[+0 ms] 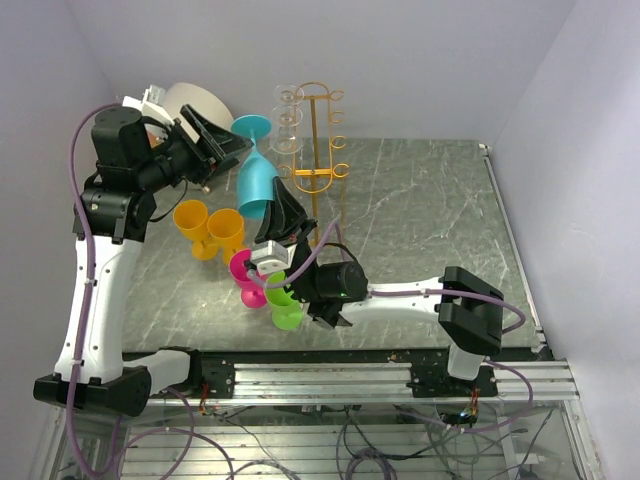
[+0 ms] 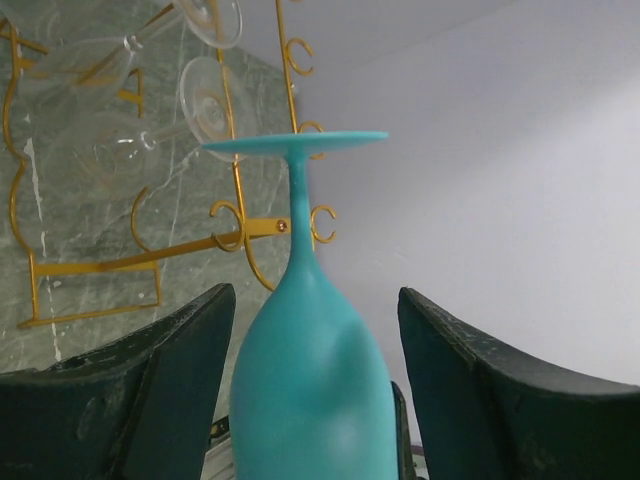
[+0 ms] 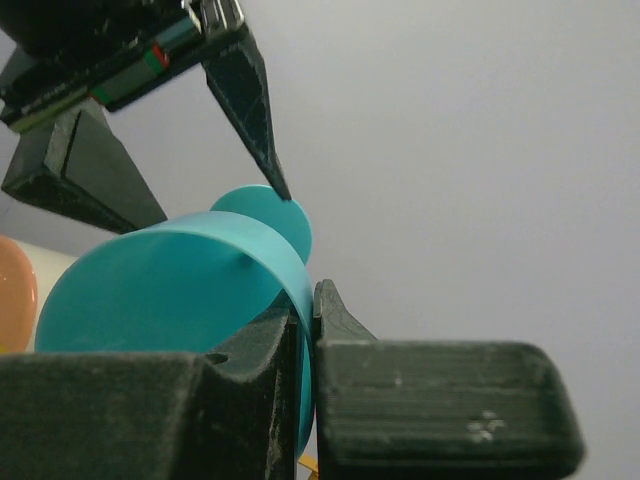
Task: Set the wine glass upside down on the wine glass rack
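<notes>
A teal wine glass (image 1: 257, 180) hangs upside down in the air, foot up, just left of the orange-gold wine glass rack (image 1: 316, 150). My right gripper (image 1: 283, 212) is shut on its rim from below; the right wrist view shows the rim wall (image 3: 290, 265) pinched between the two pads. My left gripper (image 1: 222, 145) reaches in from the left, open, one finger on either side of the bowl (image 2: 310, 380) with a gap showing on the right side. In the left wrist view the rack (image 2: 240, 225) stands behind the glass's stem.
Clear glasses (image 1: 288, 110) hang on the rack's left hooks. Two orange cups (image 1: 208, 228), a pink glass (image 1: 245, 272) and a green glass (image 1: 285, 308) stand on the table under the arms. A cream drum (image 1: 195, 103) sits at the back left.
</notes>
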You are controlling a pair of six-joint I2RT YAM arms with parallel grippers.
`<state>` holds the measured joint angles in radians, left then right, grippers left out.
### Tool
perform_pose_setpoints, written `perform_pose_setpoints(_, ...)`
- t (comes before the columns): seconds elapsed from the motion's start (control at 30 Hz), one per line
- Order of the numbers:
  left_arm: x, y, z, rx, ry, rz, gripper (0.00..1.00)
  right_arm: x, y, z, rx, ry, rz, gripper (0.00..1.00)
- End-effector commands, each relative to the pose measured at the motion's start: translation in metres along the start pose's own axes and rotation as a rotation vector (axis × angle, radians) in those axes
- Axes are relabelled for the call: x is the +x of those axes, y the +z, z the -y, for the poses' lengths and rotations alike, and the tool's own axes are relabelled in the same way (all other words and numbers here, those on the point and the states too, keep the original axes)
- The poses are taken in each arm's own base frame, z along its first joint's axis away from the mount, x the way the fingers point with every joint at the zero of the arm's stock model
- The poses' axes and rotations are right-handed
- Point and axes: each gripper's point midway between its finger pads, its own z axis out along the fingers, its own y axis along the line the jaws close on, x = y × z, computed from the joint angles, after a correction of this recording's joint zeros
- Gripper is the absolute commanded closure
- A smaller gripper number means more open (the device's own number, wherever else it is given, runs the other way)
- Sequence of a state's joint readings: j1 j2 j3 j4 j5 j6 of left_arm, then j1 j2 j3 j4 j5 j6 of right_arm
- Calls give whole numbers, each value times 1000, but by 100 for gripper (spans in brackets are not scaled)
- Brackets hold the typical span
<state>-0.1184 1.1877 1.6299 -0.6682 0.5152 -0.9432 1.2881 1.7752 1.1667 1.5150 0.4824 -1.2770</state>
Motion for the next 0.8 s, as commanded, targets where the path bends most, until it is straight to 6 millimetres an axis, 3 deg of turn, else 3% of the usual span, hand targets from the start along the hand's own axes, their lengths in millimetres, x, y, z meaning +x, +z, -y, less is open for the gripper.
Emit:
perform_pose_setpoints(0.0, 16, 8, -13, -34, 22, -46, 24, -28, 0, 70, 290, 157, 106, 100)
perform_pose_setpoints(0.13, 27, 15, -15, -29, 19, -76, 25, -31, 1, 64, 287, 180, 110, 100)
perform_pose_setpoints(0.33, 25, 20, -15, -25, 21, -60, 31, -34, -2, 56, 270, 186, 105, 100)
perform_pose_setpoints(0.57, 21, 19, -6, 11, 30, -45, 56, -30, -7, 51, 254, 177, 83, 100)
perform_pose_setpoints(0.67, 20, 18, -5, 12, 39, -37, 85, -27, -8, 48, 247, 170, 73, 100)
perform_pose_setpoints(0.7, 19, 18, -4, 17, 46, -36, 91, -26, -9, 47, 244, 171, 71, 100)
perform_pose_setpoints(0.77, 19, 18, -1, 40, 63, -32, 93, -25, -10, 45, 237, 178, 70, 100)
